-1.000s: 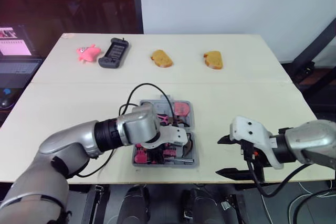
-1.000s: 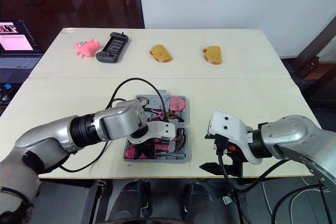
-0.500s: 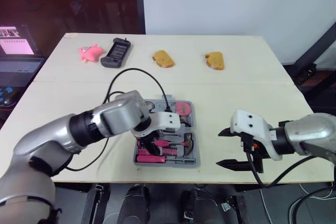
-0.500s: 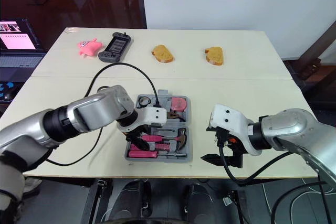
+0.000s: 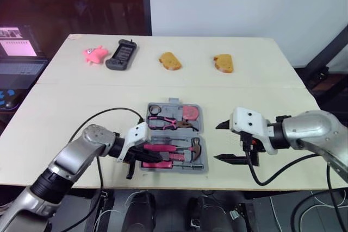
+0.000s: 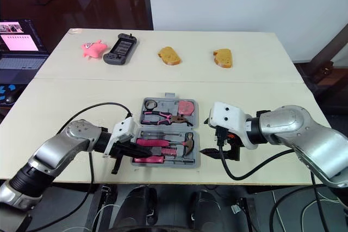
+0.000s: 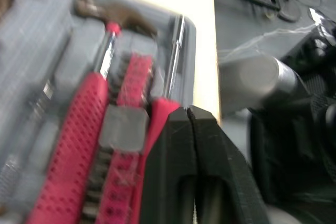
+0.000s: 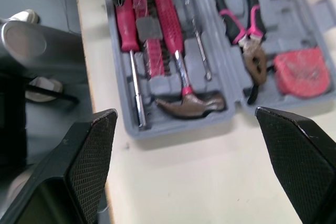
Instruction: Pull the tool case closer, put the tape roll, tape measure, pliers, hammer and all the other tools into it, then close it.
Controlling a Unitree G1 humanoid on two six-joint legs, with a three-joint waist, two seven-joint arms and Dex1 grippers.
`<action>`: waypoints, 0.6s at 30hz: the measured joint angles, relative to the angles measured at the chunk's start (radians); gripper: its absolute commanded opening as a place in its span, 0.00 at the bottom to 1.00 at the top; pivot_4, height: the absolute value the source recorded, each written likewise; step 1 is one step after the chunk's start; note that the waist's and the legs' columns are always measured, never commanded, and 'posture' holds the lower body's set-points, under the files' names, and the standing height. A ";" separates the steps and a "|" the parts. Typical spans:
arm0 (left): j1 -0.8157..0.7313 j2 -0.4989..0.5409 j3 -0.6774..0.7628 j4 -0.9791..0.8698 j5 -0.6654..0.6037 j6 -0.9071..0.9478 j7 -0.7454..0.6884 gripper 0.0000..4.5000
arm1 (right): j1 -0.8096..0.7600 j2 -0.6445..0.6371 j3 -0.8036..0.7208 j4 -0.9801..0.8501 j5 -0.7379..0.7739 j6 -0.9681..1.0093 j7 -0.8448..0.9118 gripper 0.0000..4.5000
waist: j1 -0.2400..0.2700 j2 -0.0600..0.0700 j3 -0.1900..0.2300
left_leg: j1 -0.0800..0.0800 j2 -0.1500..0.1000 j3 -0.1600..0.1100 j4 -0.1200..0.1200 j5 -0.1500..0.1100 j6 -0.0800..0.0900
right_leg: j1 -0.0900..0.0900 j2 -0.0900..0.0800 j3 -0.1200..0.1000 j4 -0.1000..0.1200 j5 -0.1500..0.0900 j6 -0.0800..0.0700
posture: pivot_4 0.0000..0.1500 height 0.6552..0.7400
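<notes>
The grey tool case (image 5: 185,134) lies open near the table's front edge. In its far half sit the tape roll (image 5: 154,108), the pink-handled pliers (image 5: 166,121) and the pink tape measure (image 5: 189,113). The near half holds the hammer (image 5: 176,148) and a pink screwdriver (image 5: 159,164). My left gripper (image 5: 155,156) lies low over the case's front left corner, shut with nothing between its fingers (image 7: 173,129), above the pink handles. My right gripper (image 5: 222,142) stands wide open just right of the case, level with the hammer's head (image 8: 191,103).
Along the table's far side lie a pink toy (image 5: 93,54), a black handheld device (image 5: 120,56) and two pieces of bread (image 5: 169,61) (image 5: 223,62). A laptop (image 5: 16,47) stands off the table at the left. The case's front rim is close to the table edge.
My left arm has drawn back from above the case to its front left corner, and its gripper now lies low there. My right gripper has moved left, closer to the case.
</notes>
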 measured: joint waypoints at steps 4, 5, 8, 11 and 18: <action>0.048 -0.050 0.000 0.025 0.022 -0.092 -0.001 0.01 | 0.000 0.007 0.006 0.002 -0.038 -0.038 0.011 1.00 | -0.003 0.000 0.000 | 0.000 0.000 0.000 0.000 0.000 0.000 | 0.000 0.001 0.000 0.000 0.000 0.001 | 1.00 0.75; 0.054 -0.066 -0.003 0.026 0.028 -0.102 0.000 0.01 | 0.001 0.008 0.008 0.004 -0.050 -0.049 0.011 1.00 | -0.002 0.000 0.000 | 0.000 0.000 0.000 0.000 0.000 0.000 | 0.000 0.001 0.000 0.000 0.000 0.001 | 1.00 0.75; 0.050 -0.097 -0.015 0.049 0.062 -0.128 0.014 0.01 | 0.001 0.011 0.009 0.005 -0.057 -0.051 0.013 1.00 | -0.002 0.000 0.000 | 0.000 0.000 0.000 0.000 0.000 0.000 | 0.000 0.001 0.000 0.000 0.000 0.001 | 1.00 0.75; 0.038 -0.106 -0.021 0.097 0.106 -0.153 0.022 0.01 | 0.002 0.011 0.009 0.004 -0.057 -0.049 0.019 1.00 | -0.003 0.000 0.000 | 0.001 0.000 0.000 0.000 0.000 0.000 | 0.000 0.001 0.000 0.000 0.000 0.001 | 1.00 0.75; 0.016 -0.163 -0.072 0.257 0.224 -0.323 0.020 0.01 | 0.017 0.011 0.008 0.004 -0.060 -0.044 0.019 1.00 | -0.002 0.001 0.000 | 0.001 0.000 0.000 0.000 0.000 0.000 | 0.000 0.001 0.000 0.000 0.000 0.001 | 1.00 0.75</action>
